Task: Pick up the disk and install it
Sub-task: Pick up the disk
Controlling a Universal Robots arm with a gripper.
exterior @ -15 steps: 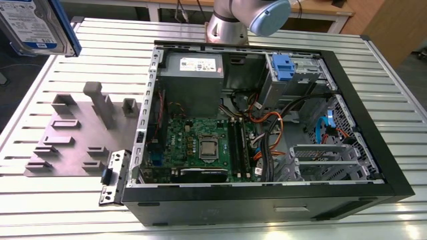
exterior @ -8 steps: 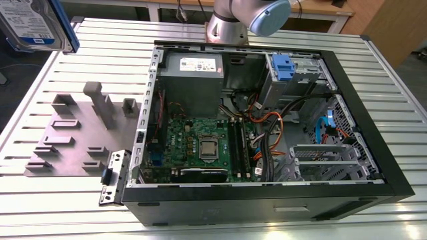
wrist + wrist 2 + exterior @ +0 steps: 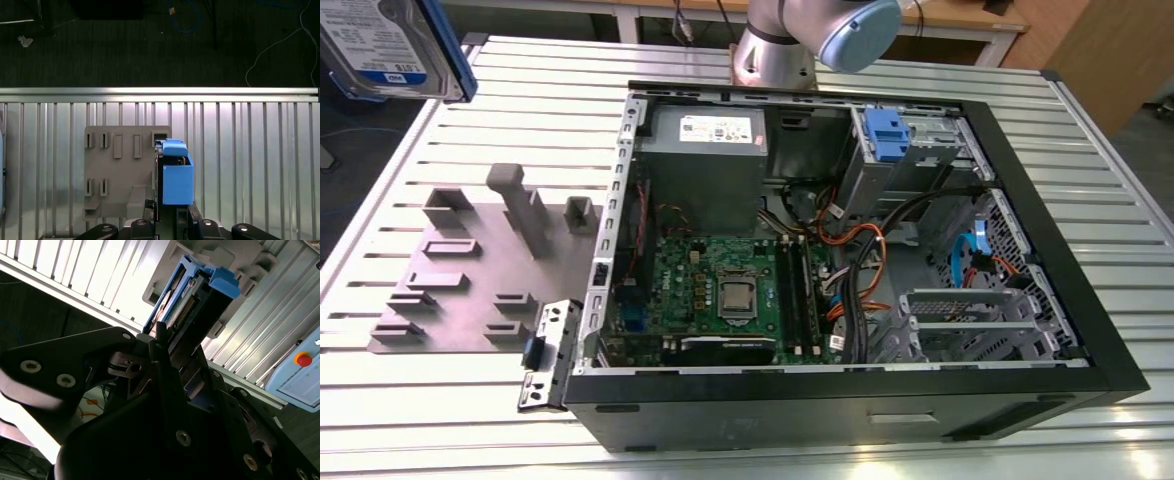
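The gripper (image 3: 177, 347) is clamped on the disk (image 3: 200, 295), its black fingers (image 3: 159, 332) pressed against the two flat faces. The blue-railed end and the connector edge stick out past the fingertips. In the first wrist view the gripper (image 3: 174, 220) holds the disk (image 3: 175, 175) edge-on in the air above the bench (image 3: 250, 165), over one edge of the grey slotted holder (image 3: 120, 170). In the exterior view the disk (image 3: 387, 45) hangs high, label showing, over the bench's far corner on the exterior view's left. The holder (image 3: 467, 270) lies on the bench (image 3: 1067, 150) near the edge on the exterior view's left. Just beside it an open computer case (image 3: 854, 400) lies on its side. Inside are a green circuit board (image 3: 720, 290), a grey box (image 3: 704, 150) with a white sticker, and a blue clip (image 3: 887, 135) at the far bay. The arm (image 3: 781, 50) rises at the bench's far edge.
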